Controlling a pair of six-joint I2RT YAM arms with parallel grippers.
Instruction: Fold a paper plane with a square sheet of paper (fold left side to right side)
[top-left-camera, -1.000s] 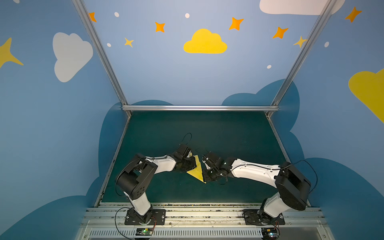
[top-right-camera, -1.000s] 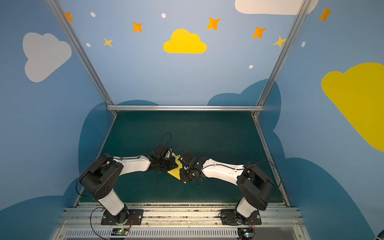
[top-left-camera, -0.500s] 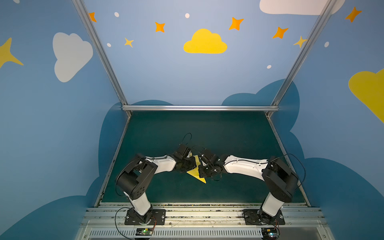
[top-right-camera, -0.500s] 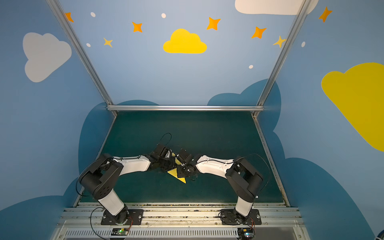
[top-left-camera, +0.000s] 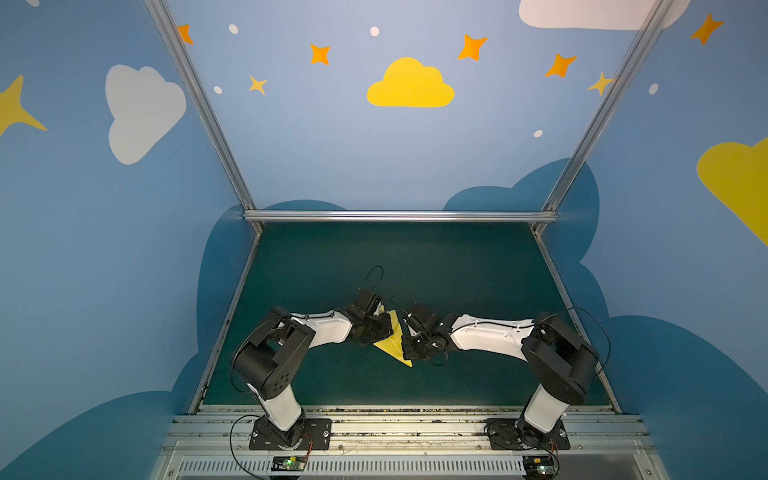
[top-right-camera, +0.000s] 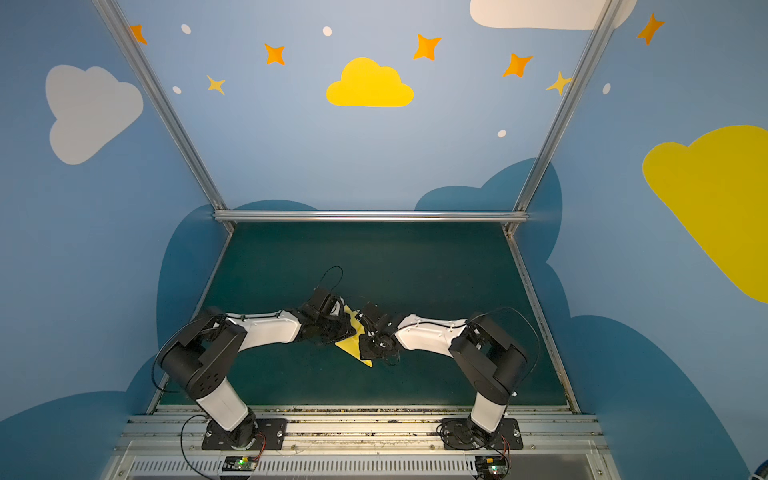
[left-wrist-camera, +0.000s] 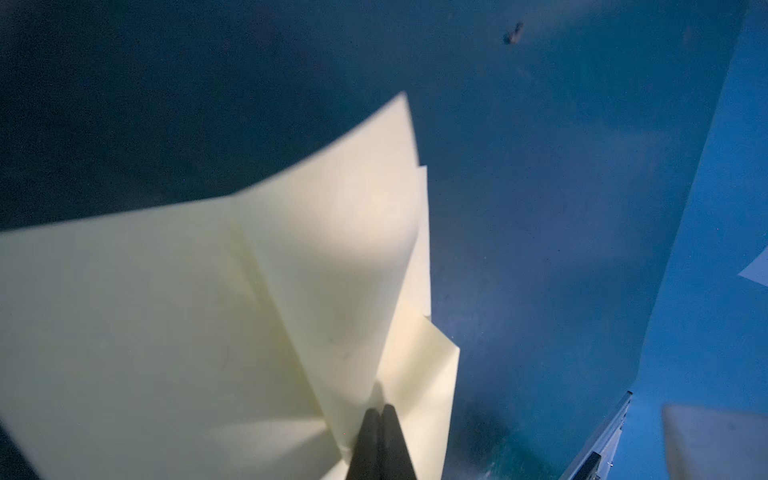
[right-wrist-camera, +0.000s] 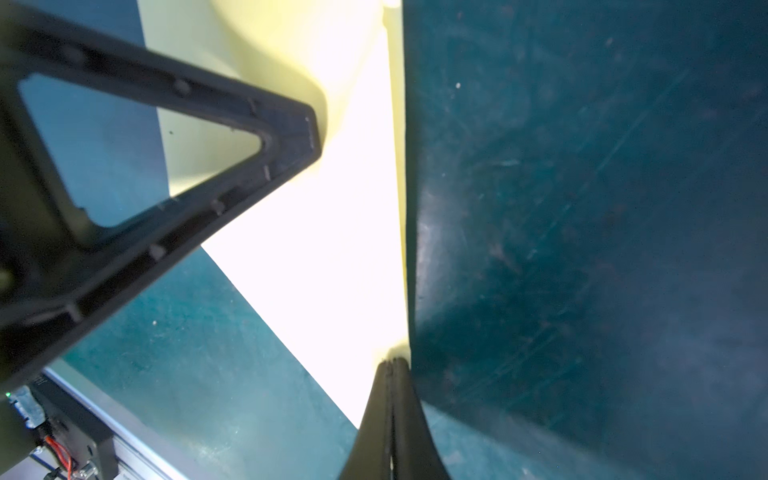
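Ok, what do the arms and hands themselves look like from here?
Both match: the left arm and right arm have white shells, bulky black joints, black base plates and thin black cables looping off them. The left hand and right hand are matte black with slim tapered fingers; in the right wrist view, a left finger is an open, ribbed triangular frame.

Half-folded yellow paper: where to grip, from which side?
Grip the raised flap of the paper plane at its free edge, coming in low from the open side. It curls up off the layers below, so a gripper finger fits under; the rest lies flat on the mat, nothing to pinch.
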